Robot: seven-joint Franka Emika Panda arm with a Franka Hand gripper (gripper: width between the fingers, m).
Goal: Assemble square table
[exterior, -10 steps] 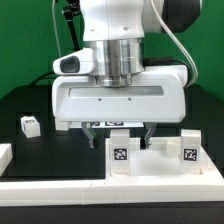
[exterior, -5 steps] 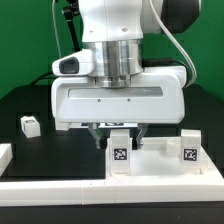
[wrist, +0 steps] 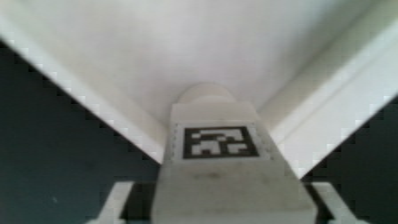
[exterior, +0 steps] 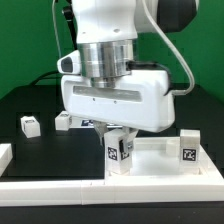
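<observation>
A robotics lab: Franka arm (exterior: 105, 40), black bench (exterior: 40, 150), green backdrop (exterior: 20, 40).

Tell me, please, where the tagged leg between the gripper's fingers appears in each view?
Exterior view: the leg stands low centre, under the gripper, at a corner of the tabletop.
Wrist view: the leg fills the middle, tabletop behind it.
Shared landmark: the leg's black-white tag.

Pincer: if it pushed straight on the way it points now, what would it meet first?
The leg held in the pincer is first in line; beyond it, probably the tabletop corner where the leg stands, though depth is unclear.
</observation>
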